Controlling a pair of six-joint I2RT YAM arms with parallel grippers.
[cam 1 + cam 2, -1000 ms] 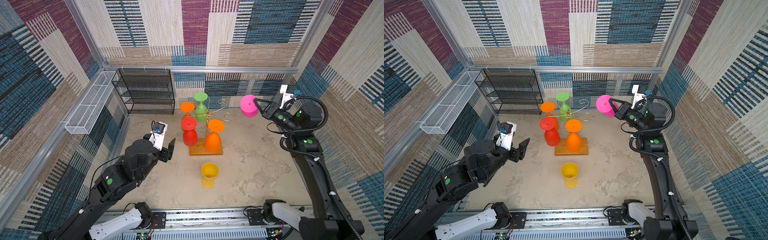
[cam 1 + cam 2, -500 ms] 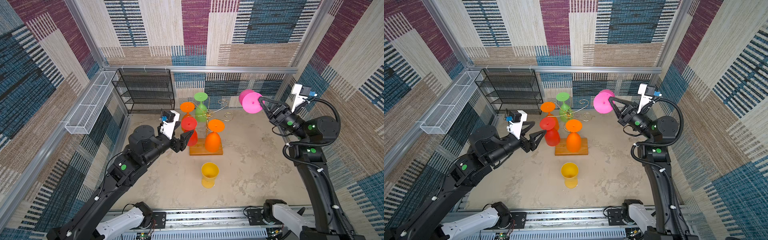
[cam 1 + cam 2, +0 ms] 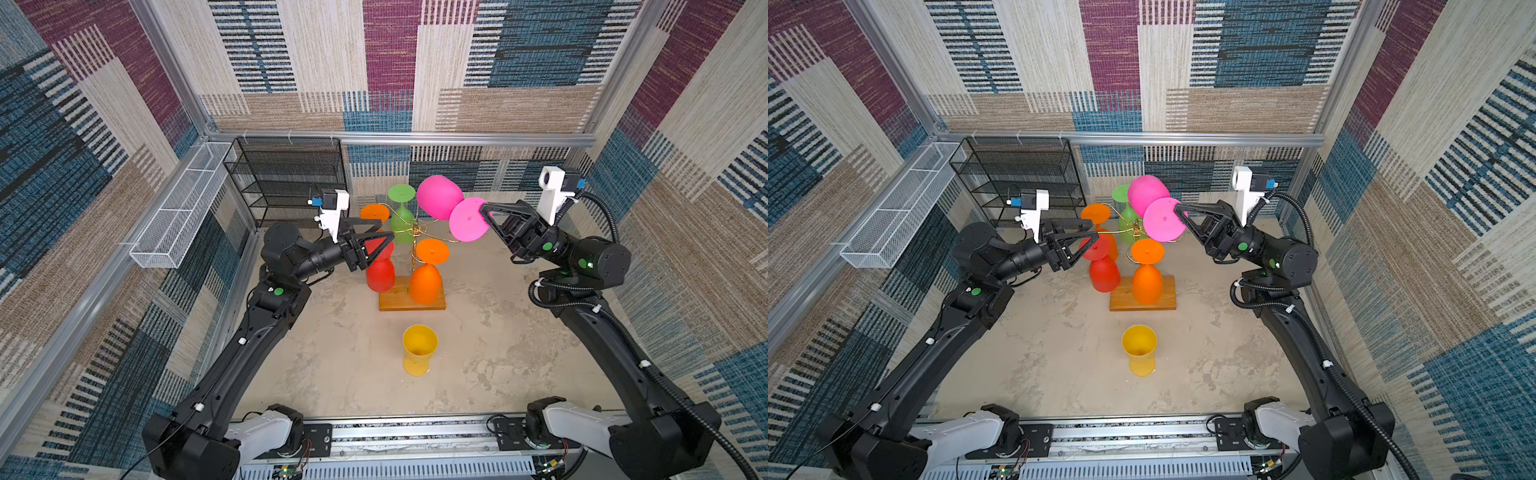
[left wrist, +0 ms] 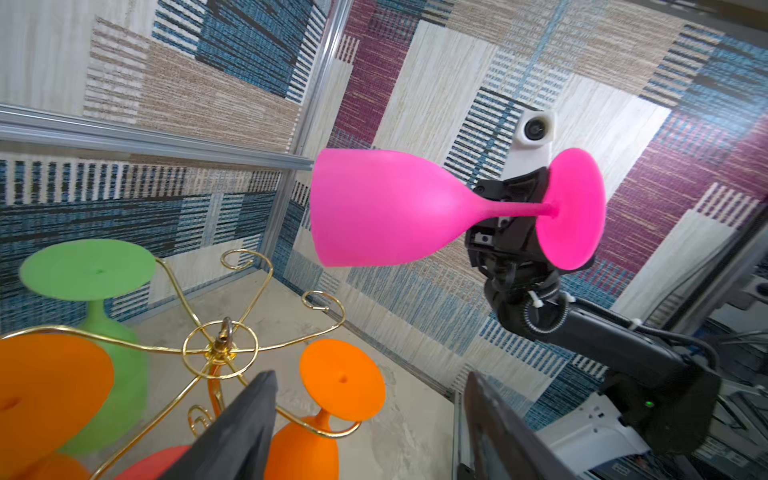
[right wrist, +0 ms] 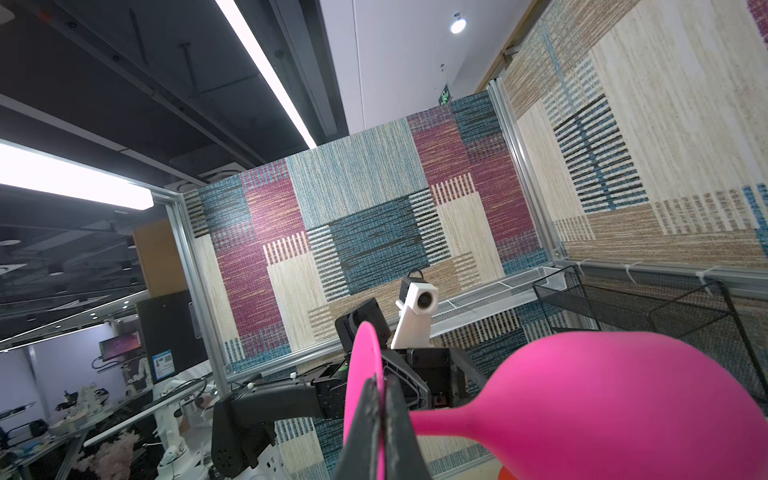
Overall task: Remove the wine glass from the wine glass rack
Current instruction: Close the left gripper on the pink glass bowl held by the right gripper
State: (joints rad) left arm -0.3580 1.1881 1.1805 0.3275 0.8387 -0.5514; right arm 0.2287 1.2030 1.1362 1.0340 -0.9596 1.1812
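Note:
A pink wine glass (image 3: 438, 202) lies sideways in the air, clear of the wine glass rack (image 3: 414, 237), a gold pole with curled arms on a wooden base (image 3: 411, 302). My right gripper (image 3: 484, 212) is shut on the rim of its round foot (image 5: 361, 374), with the fingertips (image 5: 376, 399) pinching the disc. The left wrist view shows this glass (image 4: 374, 212) above the rack's hub (image 4: 224, 345). My left gripper (image 3: 380, 245) is open with nothing in it, above the foot of a red glass (image 3: 380, 270) hanging on the rack. Its fingers (image 4: 253, 415) frame an orange glass (image 4: 340, 378).
On the rack hang a green glass (image 3: 402, 216), two orange glasses (image 3: 426, 278) and the red one. A yellow glass (image 3: 419, 349) stands on the table in front. A black mesh shelf unit (image 3: 291, 178) and a white wire basket (image 3: 183, 203) are at the back left.
My right arm has swung the pink glass up and inward towards the rack, tipping it sideways. My left arm has risen and reached to the rack, still open.

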